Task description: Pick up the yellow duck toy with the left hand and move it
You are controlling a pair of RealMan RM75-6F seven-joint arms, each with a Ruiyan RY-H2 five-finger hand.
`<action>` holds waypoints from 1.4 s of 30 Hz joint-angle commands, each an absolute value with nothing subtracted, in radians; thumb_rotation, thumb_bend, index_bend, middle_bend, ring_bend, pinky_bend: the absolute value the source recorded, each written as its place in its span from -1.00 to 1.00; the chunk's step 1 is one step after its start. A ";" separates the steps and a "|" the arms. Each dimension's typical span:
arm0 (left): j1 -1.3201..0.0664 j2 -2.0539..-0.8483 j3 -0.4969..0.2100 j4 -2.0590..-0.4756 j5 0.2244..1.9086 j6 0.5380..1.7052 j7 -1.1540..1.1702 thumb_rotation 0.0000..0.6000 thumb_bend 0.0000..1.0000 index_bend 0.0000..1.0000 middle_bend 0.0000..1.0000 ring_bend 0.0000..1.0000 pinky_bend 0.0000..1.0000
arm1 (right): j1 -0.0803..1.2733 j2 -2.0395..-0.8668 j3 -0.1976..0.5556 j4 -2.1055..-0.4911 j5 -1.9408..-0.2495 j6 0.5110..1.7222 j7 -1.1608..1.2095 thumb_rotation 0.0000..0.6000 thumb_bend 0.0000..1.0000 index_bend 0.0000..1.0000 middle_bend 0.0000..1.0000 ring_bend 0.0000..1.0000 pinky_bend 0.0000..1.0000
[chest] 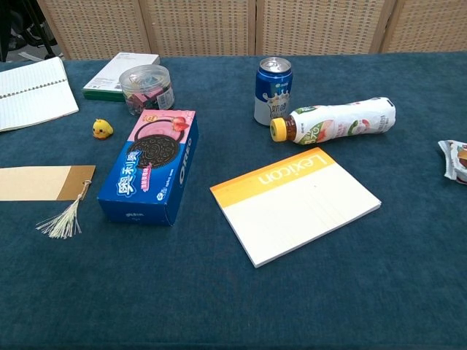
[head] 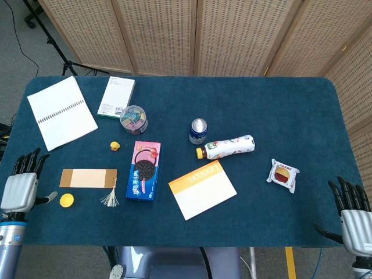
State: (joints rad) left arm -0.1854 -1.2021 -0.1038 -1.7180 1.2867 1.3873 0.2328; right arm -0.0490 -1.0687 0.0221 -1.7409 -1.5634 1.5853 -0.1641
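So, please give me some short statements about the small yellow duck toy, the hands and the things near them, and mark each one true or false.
1. The left hand holds the small yellow duck toy. False: the duck sits on the blue table cloth, untouched.
2. The white plastic drink bottle lies on its side. True.
3. The blue drink can is tipped over. False: it stands upright.
4. The right hand holds nothing, fingers apart. True.
5. The duck sits beside the pink and blue cookie box. True.

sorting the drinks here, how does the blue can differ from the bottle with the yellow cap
The blue can stands upright; the bottle lies on its side. The can is short and metal with a silver top; the bottle is longer, white with a printed label and a yellow cap. Both sit close together behind the Lexicon pad.
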 commanded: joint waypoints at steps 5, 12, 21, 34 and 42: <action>-0.184 -1.204 -0.105 -1.716 1.291 1.393 0.230 1.00 -0.82 -0.72 -1.00 -1.00 -1.00 | -0.049 -1.069 0.022 -1.741 -1.564 1.585 -0.167 1.00 -1.00 -0.95 -1.00 -1.00 -1.00; -0.187 -1.205 -0.109 -1.715 1.283 1.390 0.228 1.00 -0.82 -0.72 -1.00 -1.00 -1.00 | -0.049 -1.069 0.022 -1.742 -1.563 1.585 -0.168 1.00 -1.00 -0.95 -1.00 -1.00 -1.00; -0.296 -1.168 -0.204 -1.728 1.135 1.225 0.244 1.00 -0.81 -0.72 -1.00 -1.00 -1.00 | -0.048 -1.073 0.021 -1.744 -1.565 1.582 -0.178 1.00 -1.00 -0.95 -1.00 -1.00 -1.00; -0.623 -1.224 -0.322 -1.584 0.663 0.905 0.420 1.00 -0.76 -0.54 -1.00 -1.00 -1.00 | -0.041 -1.074 0.016 -1.741 -1.568 1.566 -0.179 1.00 -1.00 -0.95 -1.00 -1.00 -1.00; -0.769 -1.296 -0.302 -1.510 0.480 0.888 0.552 1.00 -0.70 -0.44 -1.00 -1.00 -1.00 | -0.039 -1.070 0.016 -1.739 -1.569 1.565 -0.165 1.00 -1.00 -0.95 -1.00 -1.00 -1.00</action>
State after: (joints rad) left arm -0.7364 -1.2730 -0.3075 -1.5324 0.5150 0.8939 0.5232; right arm -0.0391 -1.0710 0.0160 -1.7397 -1.5691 1.5643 -0.1661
